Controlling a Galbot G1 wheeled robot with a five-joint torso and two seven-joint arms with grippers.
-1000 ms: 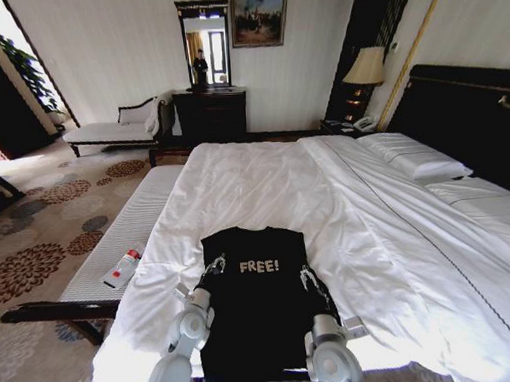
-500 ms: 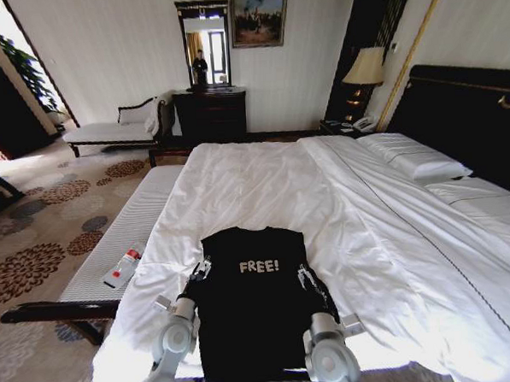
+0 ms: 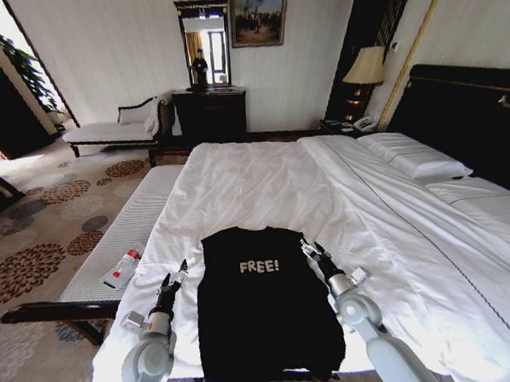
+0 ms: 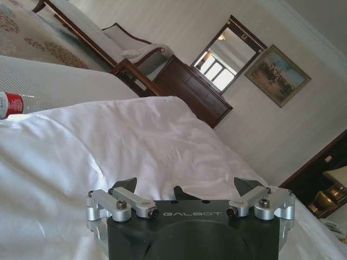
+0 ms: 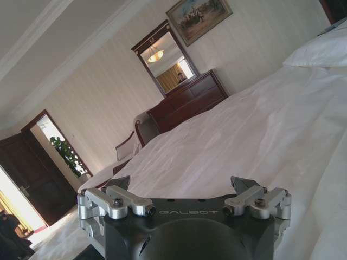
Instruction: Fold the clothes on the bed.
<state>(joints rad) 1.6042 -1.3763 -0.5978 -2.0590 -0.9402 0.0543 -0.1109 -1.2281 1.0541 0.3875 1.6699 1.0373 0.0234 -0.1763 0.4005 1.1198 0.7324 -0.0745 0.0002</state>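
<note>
One black short-sleeved cotton T-shirt (image 3: 265, 306) with white "FREE!" lettering lies flat, sleeves tucked in, at the near edge of one large white-sheeted bed (image 3: 367, 211). Two end effectors flank it: the left end effector (image 3: 171, 279) at 9 o'clock of the shirt, the right end effector (image 3: 312, 250) at 2 o'clock. Both stand wide apart and hold nothing. One red-labelled plastic bottle (image 3: 122, 267) rests on the pale bench (image 3: 133, 227) at 9 o'clock.

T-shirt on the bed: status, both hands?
Left hand open, beside shirt. Right hand open at its other edge. T-shirt partly folded on bed. Nothing in the way.
</note>
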